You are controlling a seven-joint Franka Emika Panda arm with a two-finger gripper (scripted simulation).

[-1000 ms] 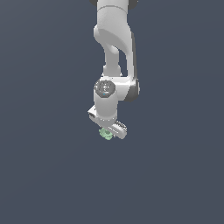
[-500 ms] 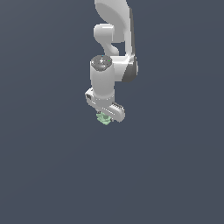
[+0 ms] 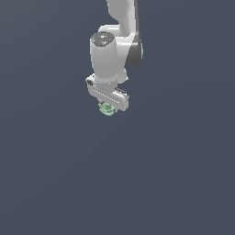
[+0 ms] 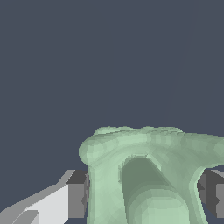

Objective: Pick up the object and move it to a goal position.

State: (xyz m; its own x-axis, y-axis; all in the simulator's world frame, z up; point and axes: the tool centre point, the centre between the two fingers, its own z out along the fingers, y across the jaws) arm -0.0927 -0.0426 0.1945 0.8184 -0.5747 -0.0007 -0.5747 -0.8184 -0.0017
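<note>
Exterior view first: the white arm (image 3: 114, 50) is hanging down from the top of the frame over a plain dark grey-blue ground (image 3: 174, 174), and the gripper (image 3: 107, 109) is pointing downward at its lower end. Peeking out just beneath the gripper body is the object (image 3: 107, 109), a small pale green piece, and it is sitting right between the fingertips. No shadow or contact with the surface below is showing, so whether it is clear of the ground cannot be told from this angle.

Wrist view now, and the object (image 4: 148, 175) is filling much of the frame: pale green, blocky, with a broad rounded rim and a hollowed middle with a rounded lump low down. A dark grey pad (image 4: 78, 199) is pressing against one flank of it, backed by a white finger, and a second dark pad (image 4: 213, 192) is touching the opposite flank. So the jaws are pinching the green piece from both sides. Beyond it, only the flat dark ground (image 4: 65, 65) is showing.
</note>
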